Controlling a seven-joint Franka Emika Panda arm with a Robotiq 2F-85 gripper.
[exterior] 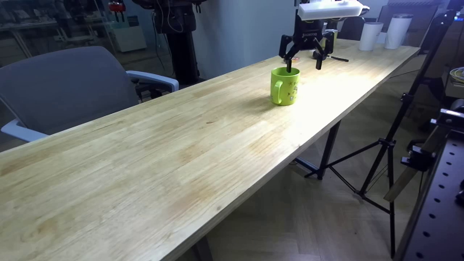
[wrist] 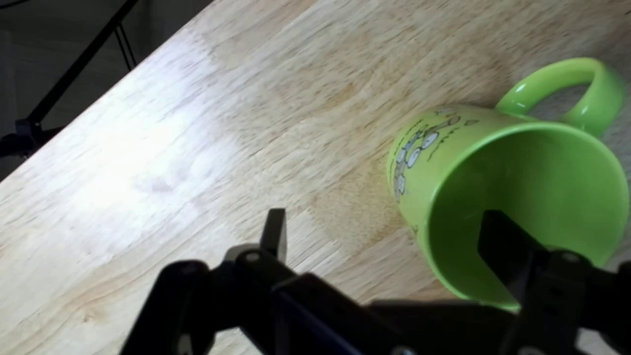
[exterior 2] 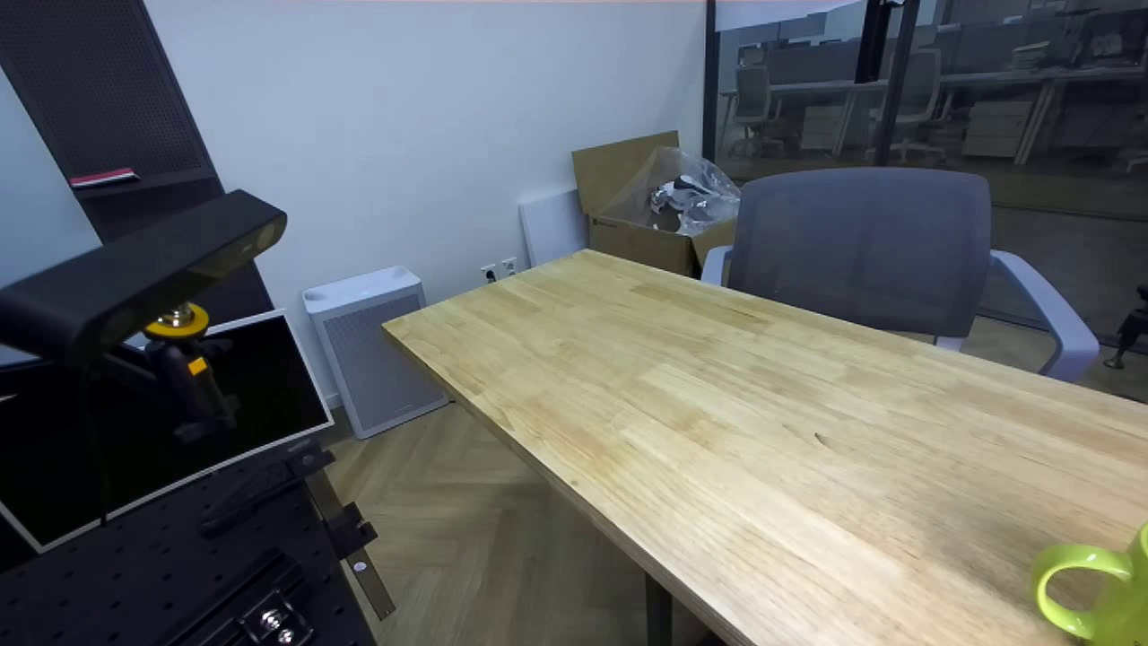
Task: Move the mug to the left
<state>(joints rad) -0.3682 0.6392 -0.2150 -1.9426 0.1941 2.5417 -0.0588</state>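
Lime-green printed mug [exterior: 285, 88]: we find it upright on the wooden counter [exterior: 174, 156], between the long edge beside the office chair [exterior: 69, 90] and the long edge beside the black tripod [exterior: 387, 143], its handle [exterior: 277, 92] clear of the pincer [exterior: 303, 69]. We see the pincer's 2 fingers spread apart, gripping nothing. Our coming move turns on the mug's wall: in the wrist view its part facing the tripod-side edge falls between them, 1 finger [wrist: 508, 246] over the mouth, the other finger [wrist: 272, 231] outside. We cannot tell whether the inner tip hangs above the rim or just within it. We judge that lowering along the mug's upright axis and pinching that wall should precede any shift left.
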